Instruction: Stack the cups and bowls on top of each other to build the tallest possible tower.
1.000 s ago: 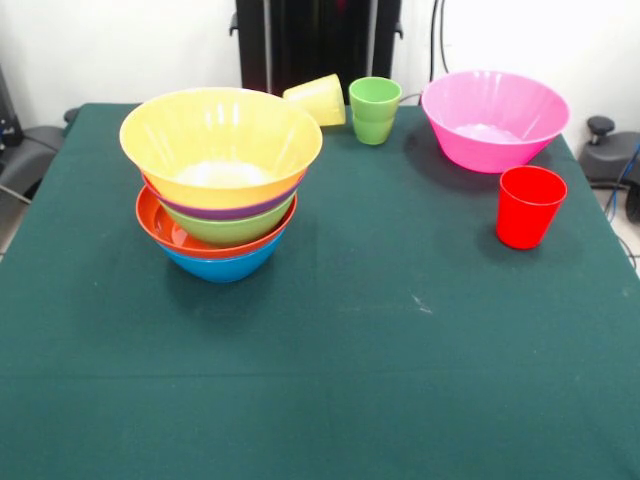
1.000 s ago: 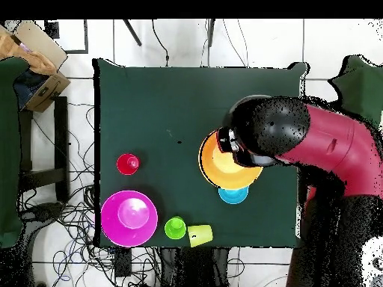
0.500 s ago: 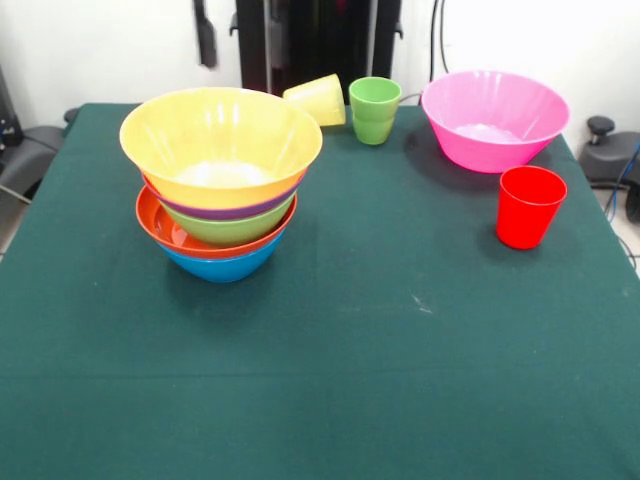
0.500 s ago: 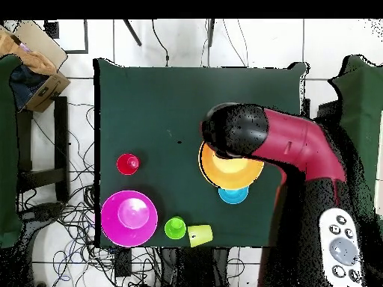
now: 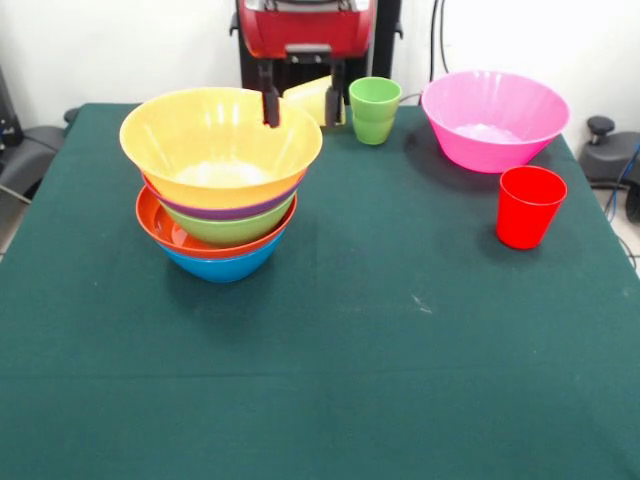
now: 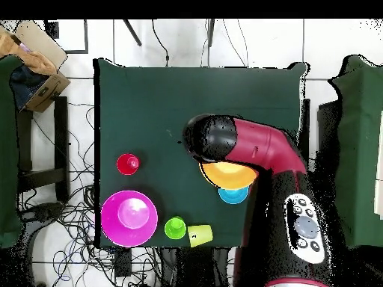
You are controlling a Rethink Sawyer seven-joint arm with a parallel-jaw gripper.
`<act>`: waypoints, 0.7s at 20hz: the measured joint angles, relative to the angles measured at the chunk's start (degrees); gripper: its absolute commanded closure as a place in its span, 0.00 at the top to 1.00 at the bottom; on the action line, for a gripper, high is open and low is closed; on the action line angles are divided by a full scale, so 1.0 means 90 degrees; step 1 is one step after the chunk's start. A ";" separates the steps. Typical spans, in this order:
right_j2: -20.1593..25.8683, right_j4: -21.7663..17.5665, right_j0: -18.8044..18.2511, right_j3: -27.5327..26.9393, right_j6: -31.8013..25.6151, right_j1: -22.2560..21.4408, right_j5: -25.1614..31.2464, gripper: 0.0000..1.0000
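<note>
1. The gripper (image 5: 299, 108) hangs from the red arm (image 6: 258, 149) with its two dark fingers (image 5: 270, 107) spread apart and nothing between them.
2. One finger shows against the far rim of the yellow-orange bowl (image 5: 220, 140); the other shows against the tipped yellow cup (image 5: 312, 98), which lies on its side behind the gripper.
3. That bowl tops the tower (image 5: 220, 190), just below and behind the gripper; the rims under it show purple, green, red-orange and blue.
4. To the cup side stand the green cup (image 5: 375, 108), then the pink bowl (image 5: 494, 118) and the red cup (image 5: 529, 205), all well apart from the tower. From overhead, a small blue bowl (image 6: 233, 195) sits beside the tower.
5. Risk, as a judgement: a descent here could catch the top rim and tilt or shift the nested pile.
6. A second ago the front view showed no gripper; half a second ago only a dark tip at the top edge. Overhead, the arm has swung across the tower. No object has moved.
</note>
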 measured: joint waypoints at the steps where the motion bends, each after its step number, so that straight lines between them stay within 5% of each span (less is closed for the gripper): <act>1: -0.0024 0.0000 0.0037 -0.0001 0.0056 0.0026 -0.0005 1.00; 14: -0.0318 -0.0013 0.0662 -0.0003 0.0717 0.0380 -0.0005 1.00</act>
